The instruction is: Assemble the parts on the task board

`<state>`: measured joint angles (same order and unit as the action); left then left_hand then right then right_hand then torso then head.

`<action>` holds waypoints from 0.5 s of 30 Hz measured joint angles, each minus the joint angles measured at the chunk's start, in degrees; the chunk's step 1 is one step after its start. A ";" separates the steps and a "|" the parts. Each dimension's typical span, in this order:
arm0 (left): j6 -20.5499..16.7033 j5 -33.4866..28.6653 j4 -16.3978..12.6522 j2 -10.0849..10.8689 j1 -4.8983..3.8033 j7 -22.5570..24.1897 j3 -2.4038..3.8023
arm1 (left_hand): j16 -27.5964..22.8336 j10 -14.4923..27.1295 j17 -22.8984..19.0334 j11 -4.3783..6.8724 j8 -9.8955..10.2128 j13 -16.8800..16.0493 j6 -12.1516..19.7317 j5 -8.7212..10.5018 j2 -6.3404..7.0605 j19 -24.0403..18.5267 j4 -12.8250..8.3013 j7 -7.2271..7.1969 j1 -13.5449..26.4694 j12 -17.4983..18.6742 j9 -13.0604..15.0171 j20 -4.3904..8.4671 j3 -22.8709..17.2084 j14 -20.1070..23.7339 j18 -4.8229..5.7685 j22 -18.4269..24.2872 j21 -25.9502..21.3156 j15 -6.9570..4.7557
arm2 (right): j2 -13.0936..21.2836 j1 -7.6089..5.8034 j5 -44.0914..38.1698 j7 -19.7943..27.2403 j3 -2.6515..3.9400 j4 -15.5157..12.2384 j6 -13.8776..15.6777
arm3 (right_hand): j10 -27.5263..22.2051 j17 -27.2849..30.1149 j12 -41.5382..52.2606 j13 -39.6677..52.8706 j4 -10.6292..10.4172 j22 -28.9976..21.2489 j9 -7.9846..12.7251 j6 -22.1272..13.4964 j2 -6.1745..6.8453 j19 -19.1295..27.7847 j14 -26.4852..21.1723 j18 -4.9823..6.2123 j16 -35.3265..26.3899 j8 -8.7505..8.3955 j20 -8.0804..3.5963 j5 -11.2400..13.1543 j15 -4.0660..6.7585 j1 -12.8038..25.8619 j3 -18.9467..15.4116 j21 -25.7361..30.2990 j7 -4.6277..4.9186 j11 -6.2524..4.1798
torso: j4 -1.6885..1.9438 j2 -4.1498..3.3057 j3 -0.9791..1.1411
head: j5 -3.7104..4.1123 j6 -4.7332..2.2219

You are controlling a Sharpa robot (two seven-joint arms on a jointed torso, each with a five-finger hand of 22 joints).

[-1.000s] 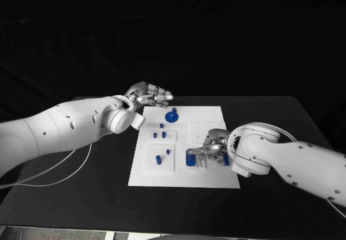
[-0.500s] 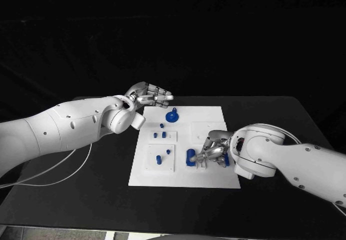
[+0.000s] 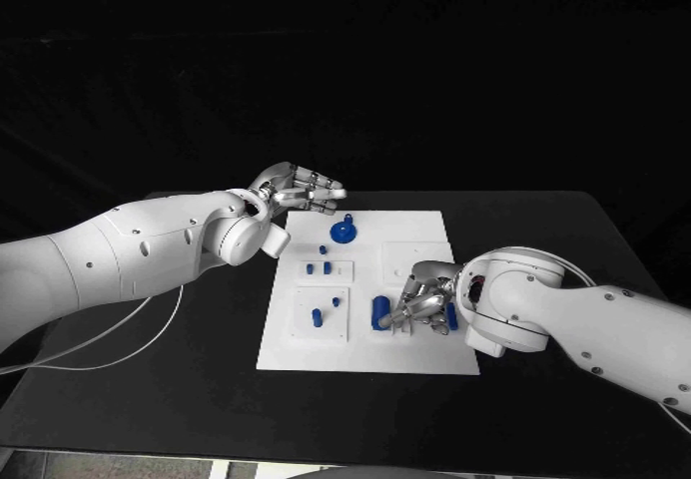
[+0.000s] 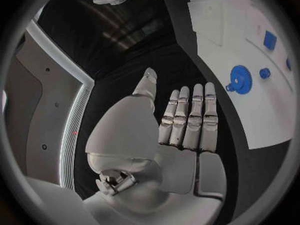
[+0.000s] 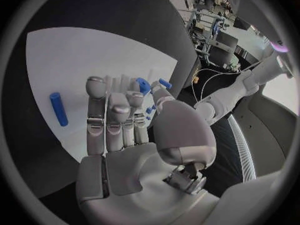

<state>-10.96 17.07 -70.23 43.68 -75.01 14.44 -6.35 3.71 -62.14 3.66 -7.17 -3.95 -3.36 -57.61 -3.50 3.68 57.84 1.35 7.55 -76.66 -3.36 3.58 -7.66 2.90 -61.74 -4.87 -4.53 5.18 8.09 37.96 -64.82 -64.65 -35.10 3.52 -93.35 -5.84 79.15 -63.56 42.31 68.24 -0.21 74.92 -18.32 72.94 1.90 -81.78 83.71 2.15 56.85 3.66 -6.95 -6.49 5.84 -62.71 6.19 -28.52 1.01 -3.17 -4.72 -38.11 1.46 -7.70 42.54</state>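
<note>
The white task board (image 3: 410,235) lies mid-table. A blue gear (image 3: 345,232) sits near its far edge, and small blue pegs (image 3: 317,318) stand in its left half. A blue rod (image 3: 380,312) lies flat near the front, and another blue piece (image 3: 450,316) lies beside it. My right hand (image 3: 419,297) hovers between these two with fingers curled in over the board, holding nothing; the right wrist view shows the rod (image 5: 58,108) apart from my fingers (image 5: 95,110). My left hand (image 3: 300,190) floats flat and open off the board's far left corner, with the gear (image 4: 240,77) on the near side of it.
The black table (image 3: 547,230) surrounds the board on all sides. A thin white cable (image 3: 130,339) trails over the table under my left arm.
My right hand's fingers have drawn back off the blue rod, which now lies uncovered to their left. The left arm has not moved.
</note>
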 measured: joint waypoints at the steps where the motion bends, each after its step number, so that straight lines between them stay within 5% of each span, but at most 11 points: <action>1: 0.01 0.00 0.00 0.00 0.00 0.00 0.00 | 0.00 0.00 0.00 0.00 0.00 0.00 0.00 0.00 -0.15 0.00 0.00 0.00 0.15 0.00 0.00 0.00 0.00 0.00 0.00 0.00 0.00 0.00 | -0.13 0.03 0.00 0.00 0.00 0.22 0.00 | 0.00 0.05 0.00 -0.06 -0.01 0.00 -0.10 -0.11 -0.88 0.00 0.00 0.00 0.00 0.00 0.00 -0.01 0.00 0.27 0.01 0.00 -0.11 0.00 | 0.03 -0.01 0.01 | 0.00 0.01; 6: 0.04 0.00 0.03 -0.01 0.00 -0.02 0.00 | 0.00 0.00 0.00 0.00 0.00 0.00 0.00 0.00 -0.33 0.00 0.00 0.00 0.33 0.00 0.00 0.00 0.00 0.00 0.00 0.00 0.00 0.00 | -0.80 0.16 0.00 0.00 0.00 1.42 0.02 | 0.00 0.26 0.00 -0.32 0.69 0.00 -0.66 -0.49 -3.33 0.00 0.00 0.00 0.00 0.00 0.00 1.00 0.00 1.70 1.70 0.00 -0.32 0.00 | 0.10 -0.02 -0.03 | 0.09 0.05; 15: 0.11 0.00 0.05 0.00 0.00 -0.04 0.00 | 0.00 0.00 0.00 0.00 0.00 0.00 0.00 0.00 -0.62 0.00 0.15 0.00 0.62 0.00 0.00 0.00 0.15 0.00 0.00 0.00 0.00 0.00 | -1.65 0.44 0.33 0.43 0.13 2.64 0.06 | -0.01 0.47 0.00 -0.43 3.15 0.00 -1.25 -0.59 -3.54 0.00 0.00 0.00 0.00 0.00 0.01 1.84 -0.01 3.00 8.31 0.00 -0.23 0.00 | -0.01 -0.01 -0.04 | 0.03 0.26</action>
<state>-10.86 17.07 -70.18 43.67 -75.01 14.40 -6.36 3.72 -62.14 3.66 -7.17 -3.95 -3.36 -57.61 -3.50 3.06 57.84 1.50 7.55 -76.04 -3.36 3.58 -7.66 3.05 -61.74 -4.87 -4.52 5.18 8.09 36.32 -64.38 -64.32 -34.67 3.65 -90.71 -5.79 79.15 -63.10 42.31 67.80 2.94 74.91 -19.57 72.35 -1.65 -81.78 83.71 2.15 56.85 3.66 -6.95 -4.64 5.84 -59.71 14.50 -28.52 0.77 -3.17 -4.74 -38.11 1.42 -7.67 42.80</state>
